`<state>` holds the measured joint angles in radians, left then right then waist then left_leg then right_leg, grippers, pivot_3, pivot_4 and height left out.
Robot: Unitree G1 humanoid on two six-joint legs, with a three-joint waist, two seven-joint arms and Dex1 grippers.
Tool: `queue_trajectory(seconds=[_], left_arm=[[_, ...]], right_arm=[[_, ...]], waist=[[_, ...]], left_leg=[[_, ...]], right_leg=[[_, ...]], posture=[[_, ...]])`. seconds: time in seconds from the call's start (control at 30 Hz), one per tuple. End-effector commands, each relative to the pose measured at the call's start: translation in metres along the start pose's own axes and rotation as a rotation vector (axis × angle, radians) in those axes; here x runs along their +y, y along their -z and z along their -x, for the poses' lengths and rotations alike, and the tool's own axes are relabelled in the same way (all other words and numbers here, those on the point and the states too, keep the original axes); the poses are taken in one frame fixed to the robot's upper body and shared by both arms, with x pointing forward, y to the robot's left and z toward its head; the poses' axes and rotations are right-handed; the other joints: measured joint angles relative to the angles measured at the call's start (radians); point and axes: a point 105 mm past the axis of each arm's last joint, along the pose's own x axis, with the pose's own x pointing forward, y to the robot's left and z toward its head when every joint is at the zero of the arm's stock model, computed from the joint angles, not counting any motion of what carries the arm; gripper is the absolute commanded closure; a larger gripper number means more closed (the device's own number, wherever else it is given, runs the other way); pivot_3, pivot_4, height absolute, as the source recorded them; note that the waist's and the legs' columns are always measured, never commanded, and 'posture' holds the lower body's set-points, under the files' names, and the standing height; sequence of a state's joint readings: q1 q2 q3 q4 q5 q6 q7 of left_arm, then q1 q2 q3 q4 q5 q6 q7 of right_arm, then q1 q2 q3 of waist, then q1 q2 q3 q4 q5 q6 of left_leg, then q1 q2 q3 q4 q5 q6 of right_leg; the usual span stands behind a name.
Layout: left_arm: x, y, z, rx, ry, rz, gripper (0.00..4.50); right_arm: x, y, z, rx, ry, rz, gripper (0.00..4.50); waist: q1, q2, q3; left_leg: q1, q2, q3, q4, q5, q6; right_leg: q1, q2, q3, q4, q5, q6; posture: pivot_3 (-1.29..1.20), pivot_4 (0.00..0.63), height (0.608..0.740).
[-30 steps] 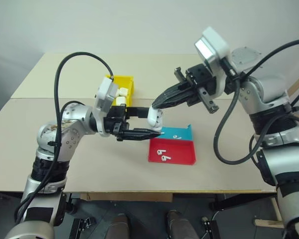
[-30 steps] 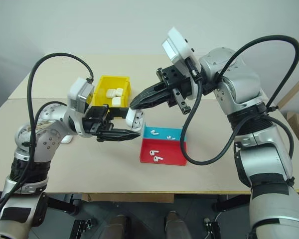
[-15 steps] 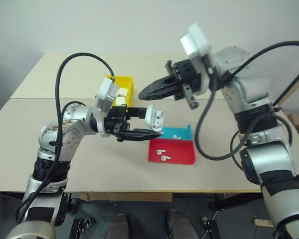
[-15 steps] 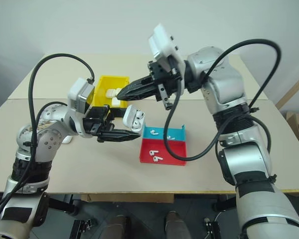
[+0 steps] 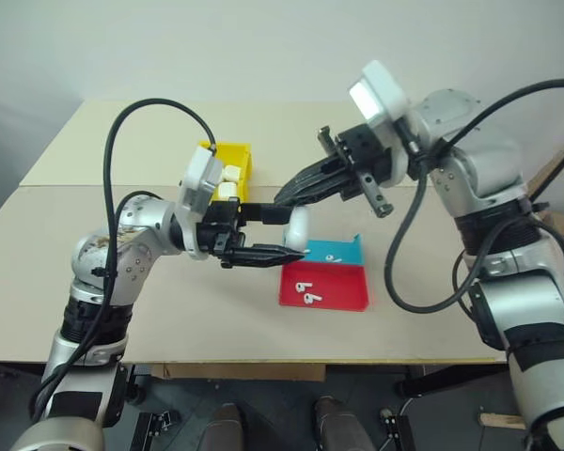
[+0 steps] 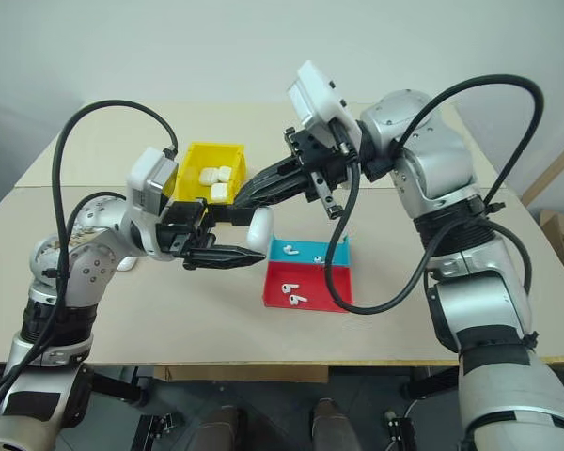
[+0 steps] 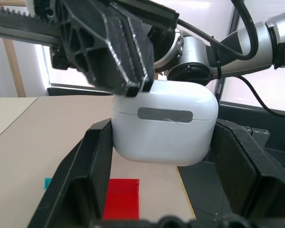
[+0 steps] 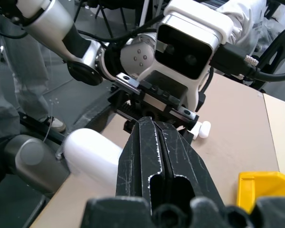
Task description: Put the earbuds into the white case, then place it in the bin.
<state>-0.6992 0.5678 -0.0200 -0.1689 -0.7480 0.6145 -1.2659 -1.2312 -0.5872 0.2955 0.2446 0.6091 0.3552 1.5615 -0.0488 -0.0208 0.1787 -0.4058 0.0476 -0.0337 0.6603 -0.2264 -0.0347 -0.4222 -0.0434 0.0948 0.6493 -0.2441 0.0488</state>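
My left gripper (image 5: 294, 235) is shut on the white case (image 5: 299, 225), held above the table with its lid down. In the left wrist view its two fingers (image 7: 95, 161) clamp the sides of the case (image 7: 164, 126). My right gripper (image 5: 284, 197) is shut, and its tip rests on the top edge of the case lid. Loose earbuds (image 5: 306, 292) lie in the red tray, and two more lie in the blue tray. The yellow bin (image 5: 233, 150) stands behind my left gripper with a few white cases (image 5: 227, 180) inside.
The red tray (image 5: 348, 299) and the blue tray (image 5: 353, 246) sit one behind the other just under and to the right of the held case. A small white object (image 6: 124, 264) lies on the table behind my left forearm.
Half a second ago the case lid stood open and the right gripper hovered above it. Now the right gripper has come down onto the case and the lid is closed.
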Motion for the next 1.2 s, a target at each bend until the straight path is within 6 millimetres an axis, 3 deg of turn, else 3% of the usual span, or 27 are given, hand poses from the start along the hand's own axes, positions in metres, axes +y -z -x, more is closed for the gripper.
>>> queue_trajectory(seconds=[0.03,0.1,0.23,0.47,0.6,0.7,0.87,1.0,1.2], left_arm=[[-0.002,-0.01,0.002,-0.018,-0.007,-0.047,1.68],[-0.002,-0.01,0.001,-0.02,-0.011,-0.049,1.68],[0.002,-0.011,0.004,-0.032,-0.072,-0.055,1.68],[0.0,-0.014,0.022,-0.032,-0.141,-0.053,1.68],[0.001,-0.014,0.026,-0.037,-0.183,-0.055,1.68],[0.004,-0.013,0.029,-0.037,-0.229,-0.061,1.68],[0.017,-0.014,0.037,-0.057,-0.367,-0.087,1.68],[0.052,-0.013,0.047,-0.027,-0.631,-0.155,1.68],[0.134,-0.006,0.074,-0.007,-1.254,-0.127,1.68]], right_arm=[[0.006,-0.005,0.003,-0.013,-0.027,0.036,4.46],[0.002,-0.006,0.007,-0.025,0.024,0.047,4.46],[-0.005,-0.018,0.031,-0.104,0.252,0.038,4.46],[0.04,-0.01,0.077,-0.038,0.545,-0.143,4.46],[0.074,-0.003,0.079,0.021,0.619,-0.235,4.46],[0.088,0.007,0.075,0.087,0.672,-0.246,4.46],[0.098,0.012,0.069,0.105,0.724,-0.242,4.46],[0.095,0.009,0.065,0.079,0.756,-0.236,4.46],[0.094,0.011,0.06,0.047,0.774,-0.242,4.46]], waist=[[0.0,0.0,0.0],[0.002,0.0,0.0],[0.008,0.0,0.0],[0.021,0.0,0.0],[0.021,0.0,0.0],[0.011,-0.001,0.0],[0.005,-0.001,-0.001],[0.009,-0.001,-0.001],[0.034,-0.004,-0.001]], left_leg=[[0.0,0.0,0.0,0.0,0.0,0.0],[0.0,0.0,0.0,0.0,0.0,0.0],[-0.001,0.0,0.0,0.0,0.0,0.0],[-0.002,0.0,0.0,0.0,0.0,0.0],[0.0,0.0,0.0,0.0,0.0,0.0],[0.0,0.0,0.001,0.0,0.0,0.0],[0.001,0.0,0.001,0.0,0.0,0.0],[0.001,0.0,0.001,0.0,0.0,0.0],[0.0,-0.002,0.0,0.001,0.0,0.0]], right_leg=[[0.0,0.0,0.0,0.0,0.0,0.0],[0.0,0.0,0.0,0.0,0.0,0.0],[0.0,0.0,0.0,0.0,0.0,0.0],[0.0,-0.001,-0.001,-0.001,0.0,0.0],[0.001,0.0,0.0,-0.001,0.0,0.0],[0.001,0.0,0.001,-0.001,0.0,0.0],[0.002,0.0,0.001,-0.001,0.0,0.001],[0.002,0.0,0.001,-0.002,0.0,0.001],[0.004,-0.001,0.001,-0.003,0.001,0.002]], posture=[[0.0,0.15,0.74],[0.0,0.15,0.74],[0.0,0.15,0.74],[0.0,0.15,0.74],[0.0,0.15,0.74],[0.0,0.15,0.74],[0.0,0.15,0.74],[0.0,0.15,0.74],[0.0,0.15,0.74]])
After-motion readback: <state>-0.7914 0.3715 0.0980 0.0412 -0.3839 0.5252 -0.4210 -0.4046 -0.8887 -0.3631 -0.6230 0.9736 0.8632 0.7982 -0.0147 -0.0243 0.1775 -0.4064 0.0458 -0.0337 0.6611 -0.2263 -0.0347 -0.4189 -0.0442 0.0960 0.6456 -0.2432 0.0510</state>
